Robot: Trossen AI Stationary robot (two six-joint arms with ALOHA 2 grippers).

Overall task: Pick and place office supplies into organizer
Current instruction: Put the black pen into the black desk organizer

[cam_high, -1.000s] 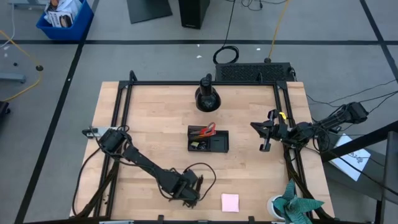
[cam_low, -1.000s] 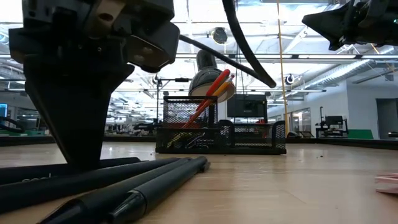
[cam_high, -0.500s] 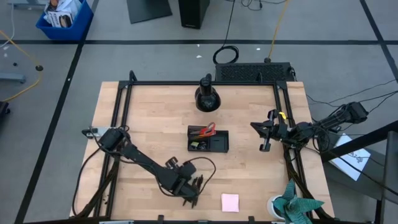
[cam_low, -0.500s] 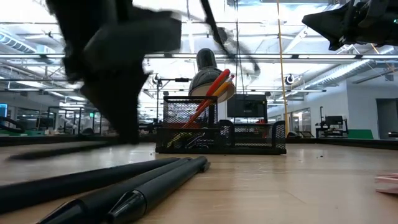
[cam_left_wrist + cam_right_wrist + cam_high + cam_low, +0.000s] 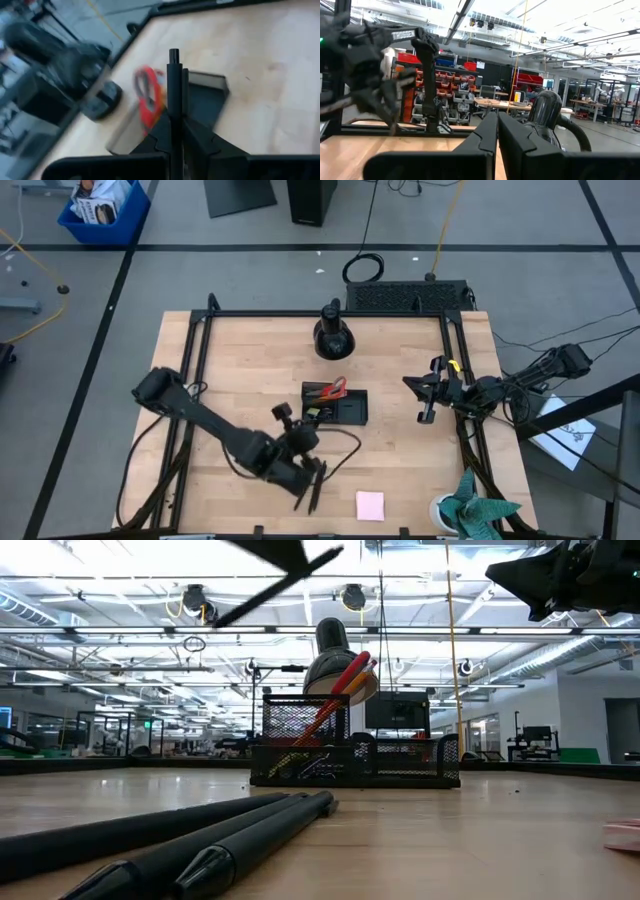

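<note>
My left gripper [image 5: 303, 472] hangs above the table's near middle, shut on a black pen [image 5: 272, 592]. The pen's tip [image 5: 173, 54] points toward the black mesh organizer [image 5: 336, 405]. Red-handled scissors [image 5: 148, 95] and orange pencils [image 5: 340, 690] stand in the organizer. Three more black pens [image 5: 210, 838] lie side by side on the table near the front edge. A pink sticky-note pad [image 5: 370, 505] lies flat at the near right. My right gripper [image 5: 428, 398] waits shut over the right rail, raised and holding nothing. My left gripper pinches the black pen's barrel [image 5: 175, 112] between its two fingers, with a long stretch of the barrel sticking out beyond the fingertips. In the low view the pen is lifted clear of the table and tilted, one end higher than the other.
A round black dome-shaped stand [image 5: 333, 337] sits at the far middle of the table. A black frame rail [image 5: 190, 380] runs along the table's sides. Bare wood lies between the organizer and the near edge.
My left gripper has risen from the table near the front edge and turned at the wrist, moving toward the organizer. The pen it holds has come off the table from beside the other three pens and now hangs tilted in the air. The three pens stay put.
</note>
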